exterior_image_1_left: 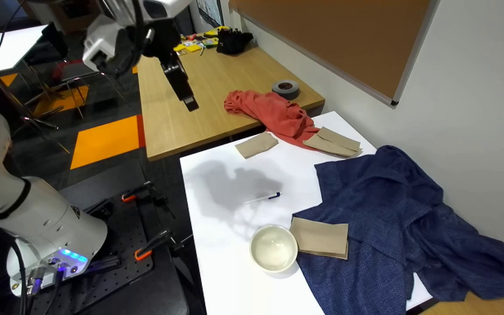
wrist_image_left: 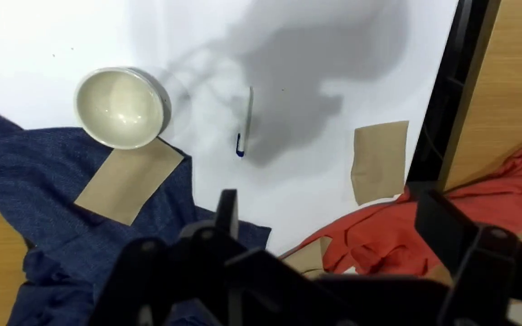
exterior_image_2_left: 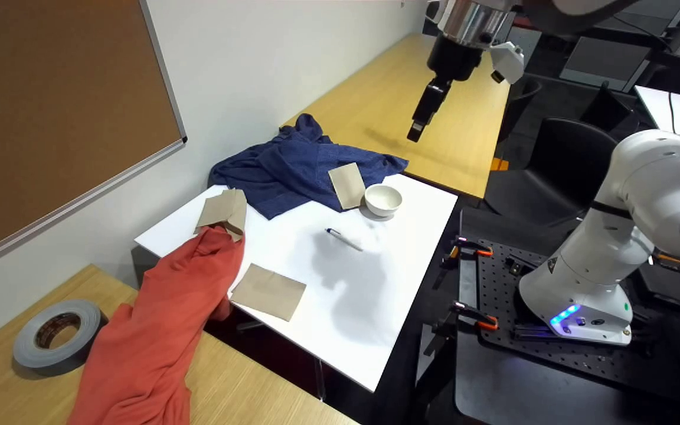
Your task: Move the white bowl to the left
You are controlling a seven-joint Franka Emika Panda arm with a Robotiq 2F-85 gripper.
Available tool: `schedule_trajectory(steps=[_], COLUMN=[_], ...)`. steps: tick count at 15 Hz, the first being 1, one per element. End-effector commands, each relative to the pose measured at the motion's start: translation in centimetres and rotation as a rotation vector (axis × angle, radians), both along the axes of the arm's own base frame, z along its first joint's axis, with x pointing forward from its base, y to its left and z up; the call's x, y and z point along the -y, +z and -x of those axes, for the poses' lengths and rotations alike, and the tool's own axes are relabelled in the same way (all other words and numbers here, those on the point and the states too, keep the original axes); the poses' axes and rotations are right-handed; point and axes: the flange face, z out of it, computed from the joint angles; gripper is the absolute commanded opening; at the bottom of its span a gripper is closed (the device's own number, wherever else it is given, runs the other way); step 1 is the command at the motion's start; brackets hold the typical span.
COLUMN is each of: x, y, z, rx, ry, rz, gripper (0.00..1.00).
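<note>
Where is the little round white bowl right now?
In the wrist view, the small round white bowl is at upper left on the white table, just beside the flat tan rectangle on the dark blue cloth.

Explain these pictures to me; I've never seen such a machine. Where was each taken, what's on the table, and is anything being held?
The white machine is a robot arm, a jointed limb with a pincer for a hand. Two pictures come from cameras outside it, in different places. The remaining one comes from its wrist, looking down past the pincer. On the white table are a white bowl, a pen and parts of a dark blue cloth and a red cloth; flat tan pieces, perhaps paper, lie on that table and the blue cloth. The pincer is open and holds nothing.
</note>
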Motion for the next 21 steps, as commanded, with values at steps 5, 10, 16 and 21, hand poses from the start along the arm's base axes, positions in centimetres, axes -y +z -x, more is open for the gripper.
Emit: schedule_trajectory(steps=[5,10,16,21], x=[4.4,7.9,9.8,9.9], y=[-8.7,-13.7,-16.3,-16.7], z=[-4.1,-5.3,-4.8,-4.9], rx=[0.023,-0.003,-0.047,-0.056], ry=[-0.220,-0.352,-0.410,-0.410], rz=[0.040,0.064,0.090,0.092], gripper=[1.00,1.00,1.00,1.00])
